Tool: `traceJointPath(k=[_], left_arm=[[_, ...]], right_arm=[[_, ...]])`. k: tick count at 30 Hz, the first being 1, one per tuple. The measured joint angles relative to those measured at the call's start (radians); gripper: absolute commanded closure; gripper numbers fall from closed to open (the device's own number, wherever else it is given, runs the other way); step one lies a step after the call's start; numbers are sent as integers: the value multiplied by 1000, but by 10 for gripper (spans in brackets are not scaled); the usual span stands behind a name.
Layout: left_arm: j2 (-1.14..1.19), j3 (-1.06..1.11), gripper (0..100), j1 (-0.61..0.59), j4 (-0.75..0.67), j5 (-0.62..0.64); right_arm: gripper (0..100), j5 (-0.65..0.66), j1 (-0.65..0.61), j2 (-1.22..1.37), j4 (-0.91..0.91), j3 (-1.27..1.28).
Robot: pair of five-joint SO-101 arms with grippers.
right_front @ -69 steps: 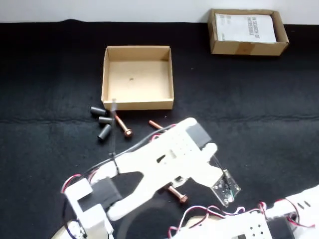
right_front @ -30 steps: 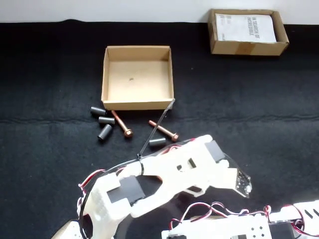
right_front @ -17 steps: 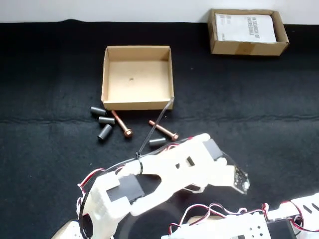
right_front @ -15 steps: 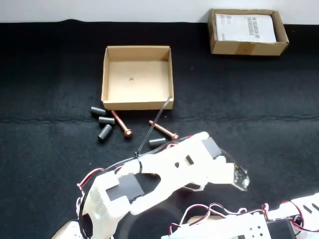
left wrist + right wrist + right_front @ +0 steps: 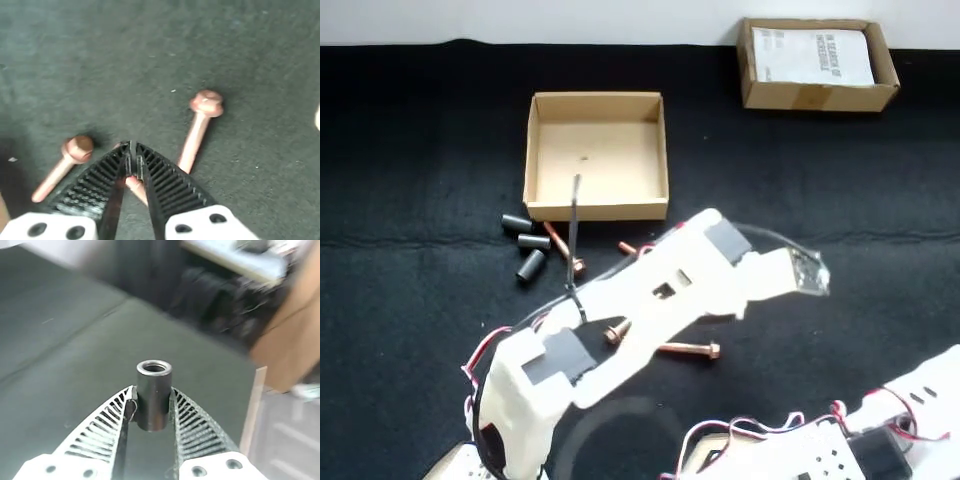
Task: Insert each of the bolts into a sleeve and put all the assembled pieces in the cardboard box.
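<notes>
**Only the right arm holds a part over the black desk**

The left arm (image 5: 660, 295) stretches across the middle of the desk (image 5: 840, 200). The left jaws are closed and empty above a copper bolt (image 5: 135, 186), low over the cloth. Two loose bolts lie flat near the tips, one on each side of them (image 5: 199, 127) (image 5: 62, 165), and neither touches the jaws.

The right arm (image 5: 910, 400) sits at the near right corner of the desk. The right jaws grip a dark sleeve (image 5: 154, 377) by its sides and hold it upright above the desk, open bore facing up.

The open-topped cardboard box (image 5: 532, 150) stands towards the far side, left of centre. Three grey sleeves (image 5: 533, 241) lie in a cluster just outside its near left corner. Another bolt (image 5: 563, 248) lies right beside them, its head pointing away from the box.

A second box (image 5: 817, 95) holding a printed sheet (image 5: 812, 55) stands at the far right, well apart from the parts.
</notes>
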Motion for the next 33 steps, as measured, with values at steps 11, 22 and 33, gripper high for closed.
traceJointPath(k=[11, 22, 33], left_arm=[[0, -2, 933, 14, 132, 0], [6, -3, 804, 63, 130, 20], [135, 5, 804, 60, 51, 9]], right_arm=[[991, -58, -120, 0, 38, 0], [991, -58, -120, 0, 38, 0], [991, -43, -115, 0, 38, 0]])
